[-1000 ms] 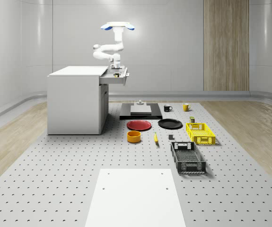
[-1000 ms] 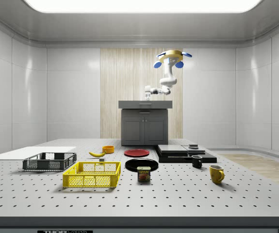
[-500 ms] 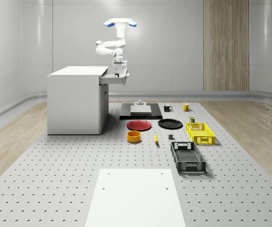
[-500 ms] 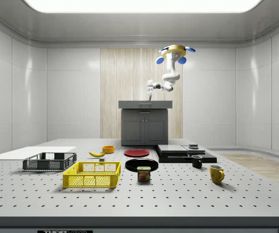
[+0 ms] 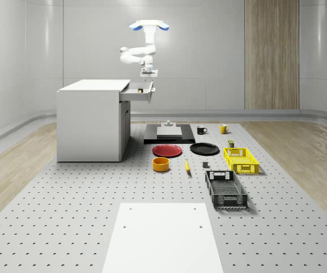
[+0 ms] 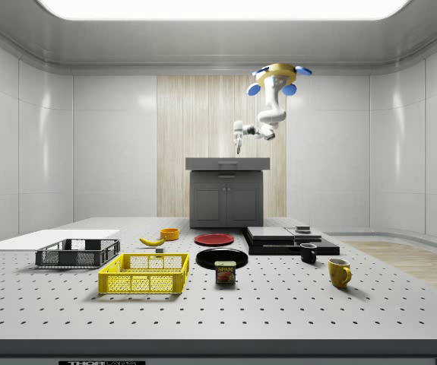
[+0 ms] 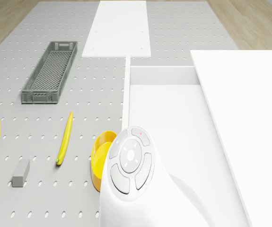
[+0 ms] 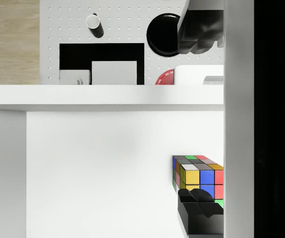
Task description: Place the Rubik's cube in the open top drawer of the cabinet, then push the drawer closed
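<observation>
Gripper (image 8: 200,124) fingers (image 8: 201,29) are seen spread, empty, above the Rubik's cube (image 8: 198,174), which lies released inside the open top drawer (image 5: 138,92). Drone (image 5: 149,25) is hovering over the drawer front. Contact should be made squarely on the drawer face and pushed level toward the cabinet (image 5: 92,120).

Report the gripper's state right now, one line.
Gripper: open, holding nothing, raised above the open top drawer; the Rubik's cube lies in the drawer under it.
</observation>
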Motion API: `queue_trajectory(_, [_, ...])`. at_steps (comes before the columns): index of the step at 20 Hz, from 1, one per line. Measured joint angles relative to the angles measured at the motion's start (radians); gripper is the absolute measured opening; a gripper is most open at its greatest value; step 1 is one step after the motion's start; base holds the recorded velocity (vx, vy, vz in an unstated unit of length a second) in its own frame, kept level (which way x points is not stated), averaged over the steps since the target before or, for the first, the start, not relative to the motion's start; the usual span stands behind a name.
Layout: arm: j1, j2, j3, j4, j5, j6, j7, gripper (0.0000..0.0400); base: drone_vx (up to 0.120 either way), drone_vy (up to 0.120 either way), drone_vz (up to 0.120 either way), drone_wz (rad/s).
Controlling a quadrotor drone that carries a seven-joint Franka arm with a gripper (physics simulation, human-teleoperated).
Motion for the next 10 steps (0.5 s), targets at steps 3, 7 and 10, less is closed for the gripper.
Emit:
queue_trajectory(3, [0.001, 0.003, 0.0, 0.0, -0.001, -0.003, -0.001, 0.04, 0.0, 0.12, 0.0, 0.0])
queue_trajectory(7, [0.003, 0.006, -0.001, -0.001, -0.003, -0.006, -0.002, 0.04, 0.0, 0.12, 0.0, 0.0])
queue_trajectory(10, [0.005, 0.009, -0.001, -0.001, -0.004, -0.009, -0.003, 0.04, 0.0, 0.12, 0.0, 0.0])
